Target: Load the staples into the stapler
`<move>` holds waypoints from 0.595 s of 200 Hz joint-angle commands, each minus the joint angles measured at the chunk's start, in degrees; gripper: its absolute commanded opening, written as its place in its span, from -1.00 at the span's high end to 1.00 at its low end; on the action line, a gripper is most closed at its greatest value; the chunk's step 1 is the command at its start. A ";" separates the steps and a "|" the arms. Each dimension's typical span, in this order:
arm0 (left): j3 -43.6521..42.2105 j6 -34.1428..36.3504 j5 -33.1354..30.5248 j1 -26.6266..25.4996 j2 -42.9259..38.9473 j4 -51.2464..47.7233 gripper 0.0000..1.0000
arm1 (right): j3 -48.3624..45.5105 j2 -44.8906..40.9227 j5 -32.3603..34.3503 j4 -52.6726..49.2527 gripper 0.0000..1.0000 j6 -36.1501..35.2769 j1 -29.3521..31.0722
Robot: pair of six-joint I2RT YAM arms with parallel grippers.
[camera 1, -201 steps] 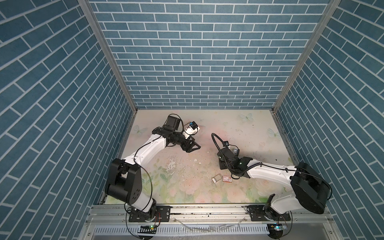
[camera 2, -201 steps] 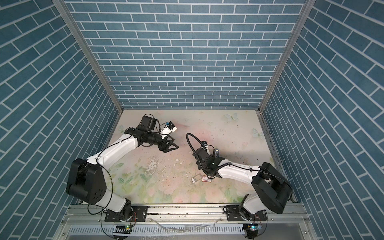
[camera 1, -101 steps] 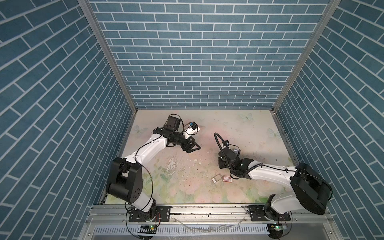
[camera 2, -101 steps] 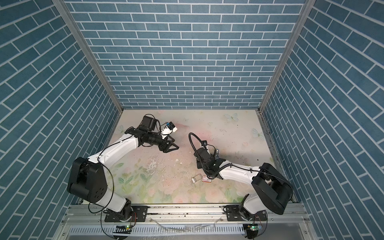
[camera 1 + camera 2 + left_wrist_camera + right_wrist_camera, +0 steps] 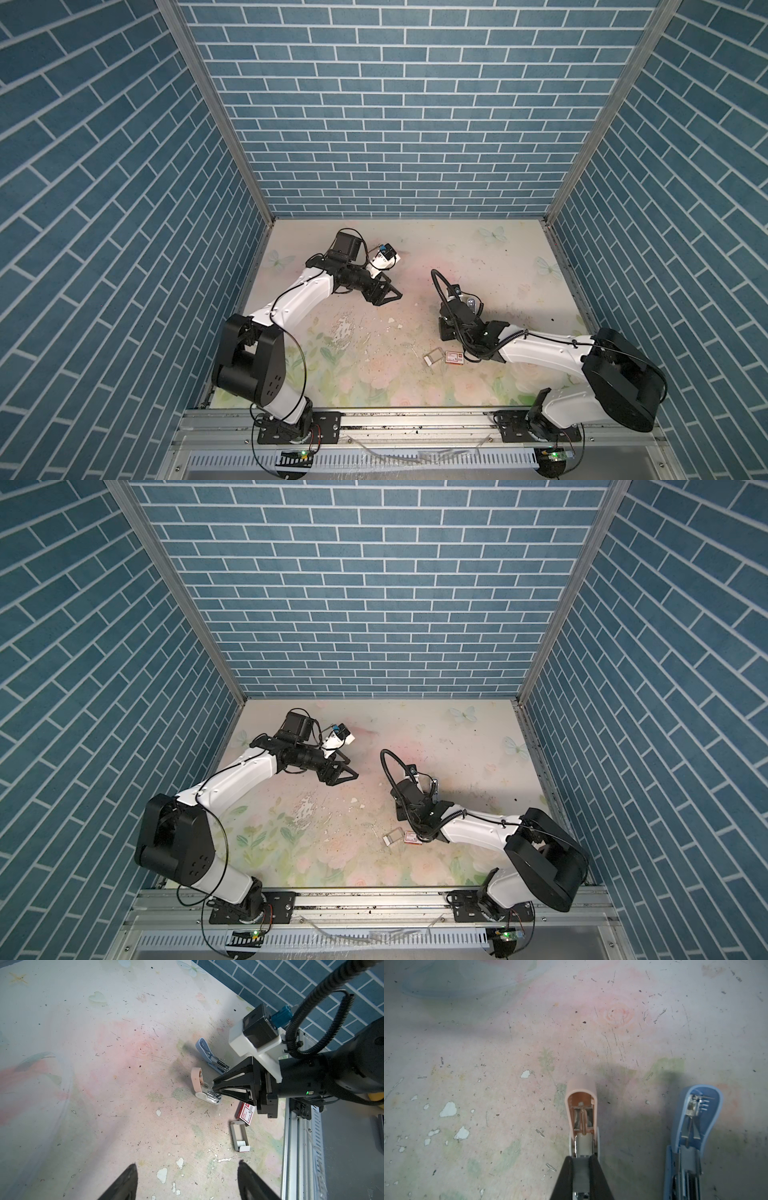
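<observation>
Presently, the right claw (image 5: pixel 580 1160) is seen drawn narrow on a grey staple strip (image 5: pixel 583 1172), held lengthwise over the open magazine of the pink stapler (image 5: pixel 581 1093); whether the strip is already seated cannot be told. The stapler's lid is thrown back, and a blue stapler (image 5: pixel 699 1118), likewise opened, lies just beside it without touching. The step in hand is judged to be the feeding of the strip into the magazine. For the next move, the strip would have to be kept in line with the channel, pressed home, and released before the lid is shut; a skewed strip could jam. Near the claw, at the lower centre of the tabletop (image 5: pixel 478 249) in a top view, the grey tray (image 5: pixel 432 356) and the red-and-white box (image 5: pixel 454 356) are left side by side. Further off, at centre left, the left claw (image 5: pixel 390 298) is held wide and empty above the tabletop. Compared with a second ago, the right arm's cable loop (image 5: pixel 434 282) is found shifted slightly rightward; the left arm (image 5: pixel 299 299), the tray and the box are unchanged.
</observation>
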 commanded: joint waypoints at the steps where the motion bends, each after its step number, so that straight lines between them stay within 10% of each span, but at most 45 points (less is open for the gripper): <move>1: -0.12 0.45 1.03 0.19 0.62 -1.21 -0.54 | -0.86 -0.31 -0.13 1.38 0.87 0.53 -0.24; 119: -0.29 0.60 1.22 0.19 0.82 -1.03 -0.53 | -2.31 1.10 -0.69 3.09 0.87 1.58 -0.30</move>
